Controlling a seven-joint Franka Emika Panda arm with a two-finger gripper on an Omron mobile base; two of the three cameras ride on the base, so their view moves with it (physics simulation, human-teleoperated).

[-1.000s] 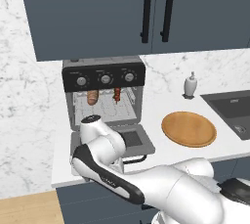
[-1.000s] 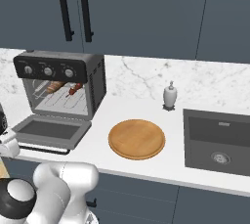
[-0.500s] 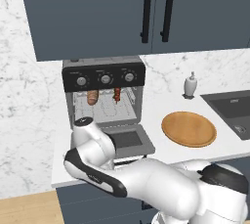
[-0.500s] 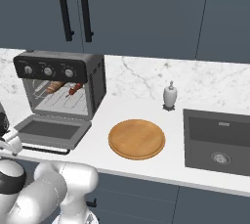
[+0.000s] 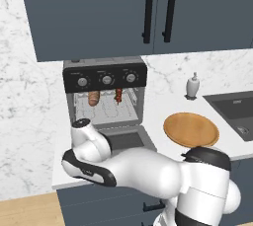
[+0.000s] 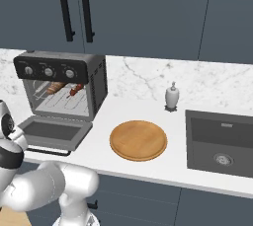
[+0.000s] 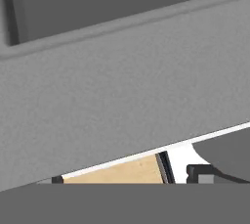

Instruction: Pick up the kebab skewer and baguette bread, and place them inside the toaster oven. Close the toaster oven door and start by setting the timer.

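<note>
Since half a second ago: arm has swung further left and lower in front of the toaster oven door [image 5: 126, 141]; in the right base view the white link now sits at the far left edge. Oven, plate and bottle unchanged.

Fingers: not visible clearly in any view; cannot tell whether open or closed. Hand view is pressed close against a flat matte grey surface with a raised edge, likely the door's frame, with a sliver of white counter [image 7: 183, 152] and tan floor beyond.

Toaster oven [image 6: 62, 89]: boxy grey metal, black control panel, three round silver knobs, wire rack. Door lies dropped flat, dark glass in grey frame, black bar handle at front. Baguette bread [image 5: 94, 97], golden-brown oblong, and kebab skewer [image 5: 119, 94], dark red chunks, both on the rack inside.

Round wooden plate [image 6: 138, 140] on white marble counter; small white bottle [image 6: 171, 96] behind it; dark sink [image 6: 222, 143] alongside.
</note>
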